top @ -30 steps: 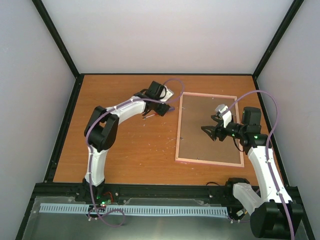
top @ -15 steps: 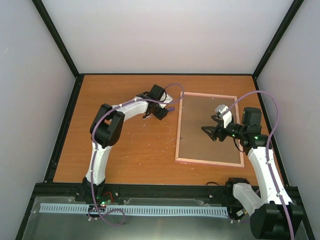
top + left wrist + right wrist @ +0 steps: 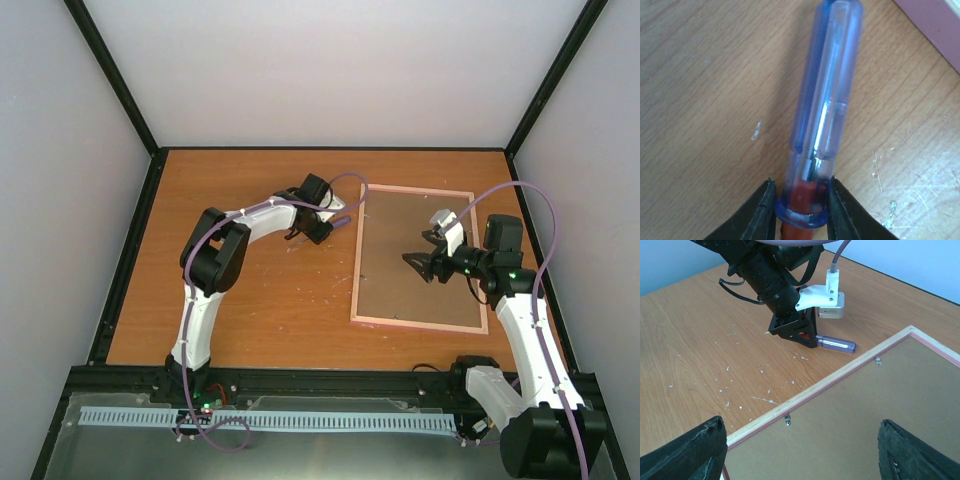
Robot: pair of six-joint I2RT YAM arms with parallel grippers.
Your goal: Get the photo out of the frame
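Closing left end effector [image 3: 801, 194] pinches screwdriver [image 3: 826, 100], frame [image 3: 400, 295] just beside.

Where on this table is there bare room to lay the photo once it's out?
Widest bare patch: front-centre table, between the left arm and the frame. Another: the back-left corner behind that arm. Crowded: beside the frame's far left corner, where the left claw pinches the screwdriver; the right claw hangs open over the frame.
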